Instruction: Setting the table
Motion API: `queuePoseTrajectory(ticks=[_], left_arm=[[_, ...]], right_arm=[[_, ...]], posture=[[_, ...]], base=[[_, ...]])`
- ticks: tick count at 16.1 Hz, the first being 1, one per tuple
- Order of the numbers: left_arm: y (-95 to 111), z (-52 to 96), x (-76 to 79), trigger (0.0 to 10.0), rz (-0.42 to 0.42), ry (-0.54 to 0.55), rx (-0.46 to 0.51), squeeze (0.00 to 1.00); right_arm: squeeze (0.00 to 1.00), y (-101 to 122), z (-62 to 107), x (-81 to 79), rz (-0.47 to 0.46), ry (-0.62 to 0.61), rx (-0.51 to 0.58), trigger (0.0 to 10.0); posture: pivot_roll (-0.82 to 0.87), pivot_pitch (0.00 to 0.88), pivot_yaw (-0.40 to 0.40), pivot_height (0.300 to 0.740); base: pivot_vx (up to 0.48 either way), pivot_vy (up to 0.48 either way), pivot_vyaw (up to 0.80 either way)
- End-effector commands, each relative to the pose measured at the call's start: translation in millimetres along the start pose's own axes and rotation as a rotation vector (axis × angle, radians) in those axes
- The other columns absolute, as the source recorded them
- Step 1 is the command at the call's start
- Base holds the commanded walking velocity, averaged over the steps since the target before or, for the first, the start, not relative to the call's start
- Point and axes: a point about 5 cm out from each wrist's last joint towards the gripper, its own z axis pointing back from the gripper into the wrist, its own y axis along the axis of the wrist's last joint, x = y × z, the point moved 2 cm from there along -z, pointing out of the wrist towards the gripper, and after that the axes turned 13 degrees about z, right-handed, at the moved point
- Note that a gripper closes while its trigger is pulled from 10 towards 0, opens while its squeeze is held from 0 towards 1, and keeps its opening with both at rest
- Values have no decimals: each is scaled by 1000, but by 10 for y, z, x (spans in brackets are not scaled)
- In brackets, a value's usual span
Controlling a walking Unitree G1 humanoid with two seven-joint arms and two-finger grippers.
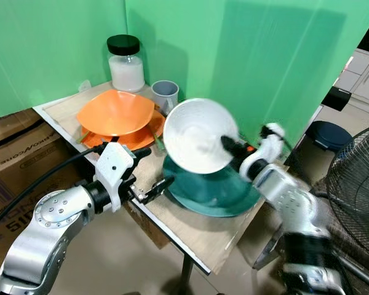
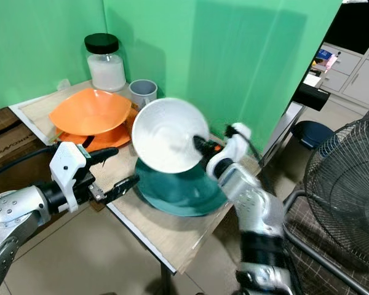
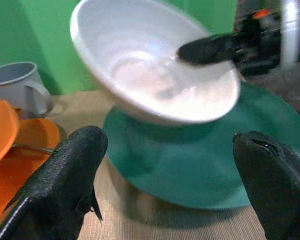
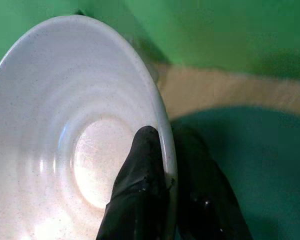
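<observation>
Backdrop: green cloth screens stand behind a small wooden table with a pale, grained top; a brown cardboard box sits at our left and a black wire fan guard at our right
White bowl: one glossy, round white bowl, faintly speckled and ringed inside, held tilted on edge above the teal plate, its hollow turned toward us
Teal plate: one wide, shallow, dark teal plate lying flat on the table under the bowl
Orange dishes: one matte orange bowl with a wavy rim, resting on one flat orange plate at the table's left rear
Cup: one grey cup with a handle, just behind the orange plate
Jar: one clear glass jar with a black lid and white contents, at the back corner
Right gripper: our right gripper reaches in from the right with the silver forearm bent at the elbow; its two black fingers pinch the bowl's rim, one inside and one outside
Left gripper: our left gripper is stretched forward low at the table's near edge, its textured black fingers spread wide apart and holding nothing, aimed at the teal plate
Unclear: a thin greenish stick by the orange plate may be a chopstick; we cannot tell through the blur
</observation>
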Motion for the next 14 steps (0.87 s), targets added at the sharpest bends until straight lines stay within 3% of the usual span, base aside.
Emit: queuePoseTrajectory(ticks=[1,2,3,4,6,8,10,14], left_arm=[[99,-4,10,10000,-10,17,57,0],[158,-37,11,10000,6,45,107,0],[184,-68,28,10000,7,51,124,0],[226,-118,50,10000,9,67,156,0],[242,-196,21,10000,25,157,197,0],[189,-284,-20,10000,57,294,208,0],[189,-350,22,10000,48,292,209,0],[147,-345,24,10000,24,323,210,0]], right_arm=[[0,487,237,17,99,-37,256,0],[0,660,438,42,237,-119,352,0],[0,654,499,29,251,-117,338,3569],[0,639,592,-4,298,-112,330,10000],[0,565,711,-70,364,-112,339,10000],[0,467,826,-159,518,-128,334,10000],[0,515,771,-129,567,-209,361,10000],[0,536,759,-162,632,-189,369,10000]], posture=[[60,0,-77,740],[51,0,-71,740],[43,0,-65,740],[43,0,-65,740],[21,0,-55,740],[3,0,-47,740],[-3,4,-52,740],[-23,11,-70,740]], base=[[0,0,0],[0,0,0],[0,0,0],[0,0,0],[0,0,0],[0,0,0],[0,0,-725],[0,0,-800]])
